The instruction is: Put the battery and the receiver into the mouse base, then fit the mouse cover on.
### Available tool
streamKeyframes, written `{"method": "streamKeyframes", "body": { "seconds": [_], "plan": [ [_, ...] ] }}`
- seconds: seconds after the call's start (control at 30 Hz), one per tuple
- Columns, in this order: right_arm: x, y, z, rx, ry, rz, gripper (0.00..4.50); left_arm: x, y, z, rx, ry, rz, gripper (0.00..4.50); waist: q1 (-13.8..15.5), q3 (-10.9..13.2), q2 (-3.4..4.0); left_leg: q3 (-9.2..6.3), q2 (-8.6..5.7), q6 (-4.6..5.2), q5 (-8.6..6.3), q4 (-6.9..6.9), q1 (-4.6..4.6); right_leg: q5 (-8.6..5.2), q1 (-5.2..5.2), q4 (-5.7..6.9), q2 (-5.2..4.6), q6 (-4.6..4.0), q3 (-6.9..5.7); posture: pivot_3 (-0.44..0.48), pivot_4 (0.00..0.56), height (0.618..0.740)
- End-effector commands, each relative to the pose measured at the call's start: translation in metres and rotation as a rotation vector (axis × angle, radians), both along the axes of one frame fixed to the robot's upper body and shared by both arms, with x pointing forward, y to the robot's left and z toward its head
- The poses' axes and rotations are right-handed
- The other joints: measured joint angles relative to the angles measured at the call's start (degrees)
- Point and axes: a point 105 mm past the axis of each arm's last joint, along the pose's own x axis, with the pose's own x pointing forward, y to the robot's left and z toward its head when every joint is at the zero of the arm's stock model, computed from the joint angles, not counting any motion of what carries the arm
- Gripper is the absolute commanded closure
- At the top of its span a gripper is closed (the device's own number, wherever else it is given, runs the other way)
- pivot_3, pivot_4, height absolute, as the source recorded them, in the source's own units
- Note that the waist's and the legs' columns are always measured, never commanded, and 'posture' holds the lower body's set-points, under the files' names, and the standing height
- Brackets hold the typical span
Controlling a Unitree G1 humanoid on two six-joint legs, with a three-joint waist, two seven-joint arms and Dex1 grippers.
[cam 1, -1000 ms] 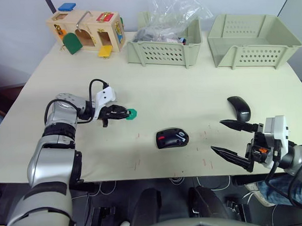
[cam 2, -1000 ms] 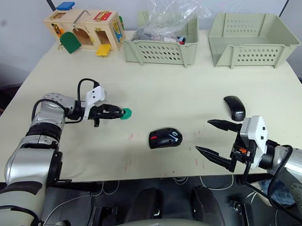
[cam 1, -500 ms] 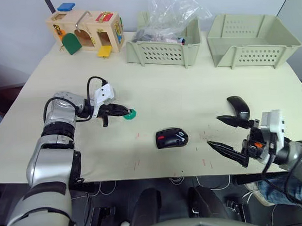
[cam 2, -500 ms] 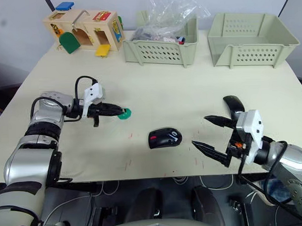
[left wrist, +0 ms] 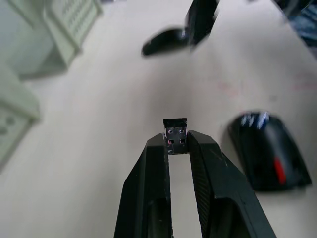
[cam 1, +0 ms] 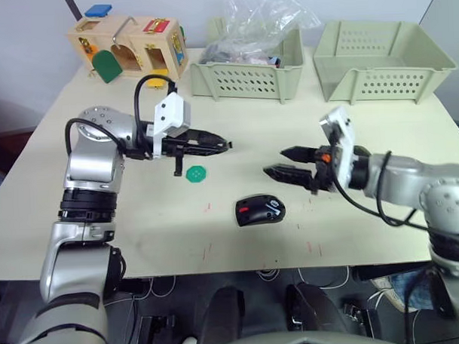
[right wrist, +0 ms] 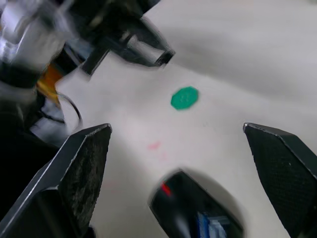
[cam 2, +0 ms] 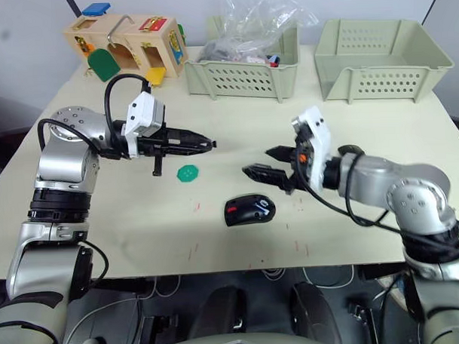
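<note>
The mouse base (cam 1: pixel 261 210) lies open side up on the table's front middle, a red part showing inside. My left gripper (cam 1: pixel 225 146) hovers to its upper left, shut on the receiver (left wrist: pixel 176 132), a small black plug with a silvery end held at the fingertips. My right gripper (cam 1: pixel 276 161) is open, empty, just up and to the right of the base. The mouse cover (left wrist: pixel 158 45), a glossy black shell, lies further right, partly behind my right arm. The battery is out of view.
A green disc (cam 1: pixel 195 173) lies on the table under my left gripper. A wooden toy box (cam 1: pixel 131 47) stands at the back left. A basket holding a plastic bag (cam 1: pixel 248 69) and an empty basket (cam 1: pixel 380 61) stand along the back.
My left gripper rose off the green disc and moved right with the receiver. My right gripper swung from the front right edge up and left to beside the mouse base.
</note>
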Motion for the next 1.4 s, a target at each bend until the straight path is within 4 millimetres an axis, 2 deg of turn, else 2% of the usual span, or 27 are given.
{"method": "streamKeyframes", "body": {
  "seconds": [0.03, 0.13, 0.17, 0.2, 0.27, 0.63, 0.7, 0.73, 0.97, 1.1, 1.4],
  "plan": [
    [0.006, 0.008, 0.026, 0.135, 0.107, 0.029, 0.00, -0.011, -0.013, 0.020, -0.036, -0.086, -0.040, 4.41, -0.01, 0.02, 0.02, 0.03, 0.00, 0.00, 0.00, -0.01, -0.02, 0.00, 0.00, -0.03, 0.00, 0.00, -0.01, 0.000, 0.150, 0.740],
    [0.007, 0.013, 0.039, 0.208, 0.186, 0.052, 0.00, -0.016, -0.016, 0.022, -0.030, -0.116, -0.056, 4.41, -0.35, 0.03, 0.03, 0.02, 0.00, 0.00, 0.00, -0.02, -0.07, 0.01, -0.09, -0.03, -0.01, 0.02, 0.07, 0.000, 0.150, 0.740],
    [0.005, 0.013, 0.039, 0.200, 0.194, 0.062, 0.41, -0.017, -0.016, 0.021, -0.026, -0.119, -0.058, 4.41, -0.40, 0.03, 0.03, 0.02, -0.01, 0.00, 0.00, -0.02, -0.07, 0.01, -0.08, -0.04, -0.01, 0.02, 0.06, 0.000, 0.150, 0.740],
    [0.003, 0.013, 0.040, 0.207, 0.211, 0.075, 0.51, -0.017, -0.015, 0.020, -0.017, -0.123, -0.061, 4.41, -0.42, 0.03, 0.03, 0.01, -0.01, 0.00, 0.00, -0.04, -0.09, 0.01, -0.08, -0.07, -0.01, 0.02, 0.03, 0.000, 0.150, 0.740],
    [0.000, 0.013, 0.041, 0.222, 0.237, 0.093, 1.10, -0.019, -0.013, 0.019, 0.000, -0.131, -0.067, 4.41, -0.48, 0.03, 0.03, -0.01, -0.01, 0.01, 0.00, -0.06, -0.10, 0.01, -0.08, -0.10, -0.01, 0.02, 0.03, 0.000, 0.150, 0.740],
    [0.000, 0.011, 0.029, 0.127, 0.295, 0.132, 1.10, -0.020, -0.010, 0.017, 0.042, -0.152, -0.108, 4.41, -1.04, 0.06, 0.09, -0.04, 0.00, 0.01, -0.01, -0.07, -0.10, 0.00, -0.11, -0.07, 0.00, 0.02, 0.05, 0.000, 0.150, 0.740],
    [0.000, 0.012, 0.028, 0.123, 0.297, 0.132, 2.02, -0.021, -0.010, 0.017, 0.043, -0.151, -0.114, 4.41, -1.04, 0.06, 0.09, -0.05, 0.00, 0.02, -0.01, -0.08, -0.11, 0.00, -0.11, -0.10, 0.00, 0.02, 0.05, 0.000, 0.150, 0.740],
    [-0.001, 0.013, 0.029, 0.124, 0.296, 0.136, 2.31, -0.021, -0.011, 0.017, 0.042, -0.152, -0.116, 4.41, -1.03, 0.06, 0.09, -0.06, 0.01, 0.02, -0.01, -0.09, -0.12, 0.00, -0.12, -0.11, 0.00, 0.02, 0.05, 0.000, 0.150, 0.740],
    [0.000, 0.017, 0.029, 0.132, 0.301, 0.136, 2.31, -0.022, -0.013, 0.016, 0.051, -0.148, -0.131, 4.41, -1.03, 0.06, 0.09, -0.07, 0.01, 0.02, -0.01, -0.10, -0.36, 0.01, -0.40, -0.08, 0.00, 0.02, 0.06, 0.000, 0.150, 0.740],
    [-0.001, 0.020, 0.029, 0.134, 0.303, 0.143, 2.31, -0.021, -0.015, 0.016, 0.054, -0.149, -0.134, 4.41, -1.03, 0.06, 0.09, -0.06, 0.00, 0.02, 0.00, 0.00, -0.89, 0.02, -0.96, 0.07, 0.00, 0.02, 0.06, 0.000, 0.150, 0.740],
    [-0.001, 0.023, 0.030, 0.145, 0.305, 0.142, 2.31, -0.022, -0.017, 0.017, 0.062, -0.154, -0.142, 4.41, -1.05, 0.06, 0.09, -0.03, 0.00, 0.02, 0.00, -0.01, -0.94, 0.02, -1.05, 0.08, 0.00, 0.02, 0.09, 0.000, 0.150, 0.740]
  ]
}}
